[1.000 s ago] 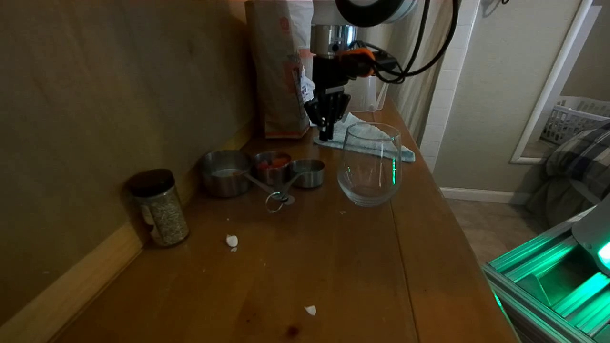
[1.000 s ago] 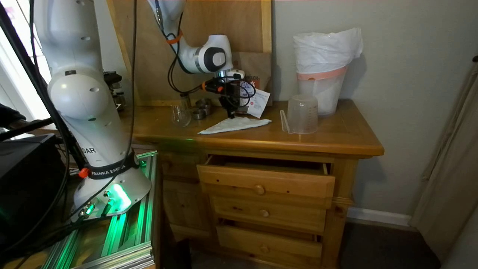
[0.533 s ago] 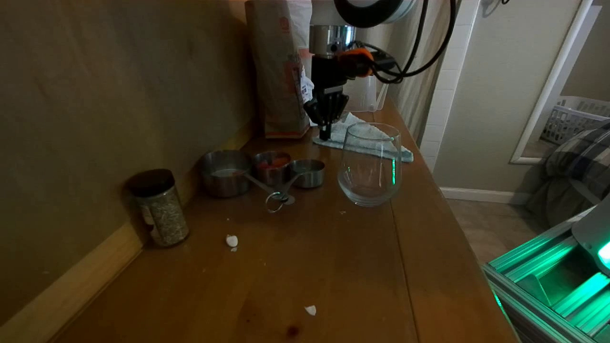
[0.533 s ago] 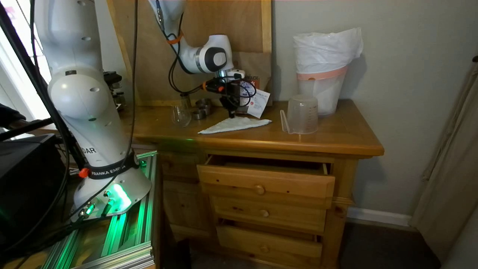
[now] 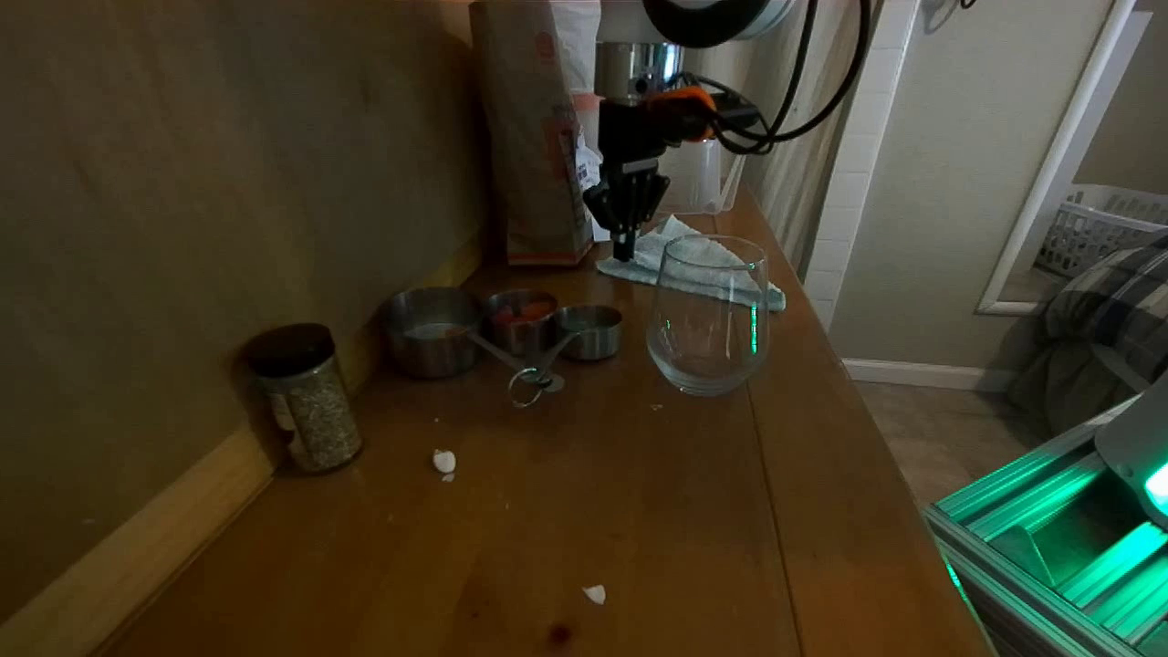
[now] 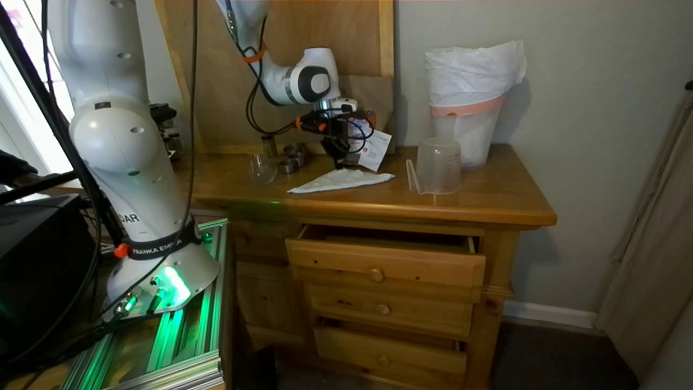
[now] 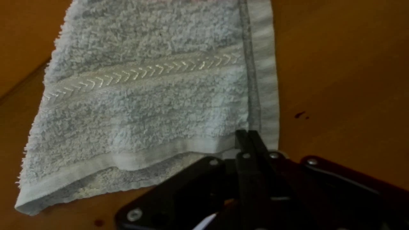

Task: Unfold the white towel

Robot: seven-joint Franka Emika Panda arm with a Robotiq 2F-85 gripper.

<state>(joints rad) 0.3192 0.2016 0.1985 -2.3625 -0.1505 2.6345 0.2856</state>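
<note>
White arm [image 6: 116, 141] over a wooden tabletop [image 6: 498, 184].
The arm's band [image 6: 157, 249] reads "FRANKA EM", the rest partly covered, with "DAR" above; the paper bag [image 5: 529, 128] has print too small to read. The towel [image 6: 342, 180] lies on the tabletop, long axis left to right in an exterior view, sharp tip leftward; the jaws are drawn together, pinching its corner.

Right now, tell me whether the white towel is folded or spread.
The white towel is folded: the wrist view shows a lower layer sticking out past the upper one.
</note>
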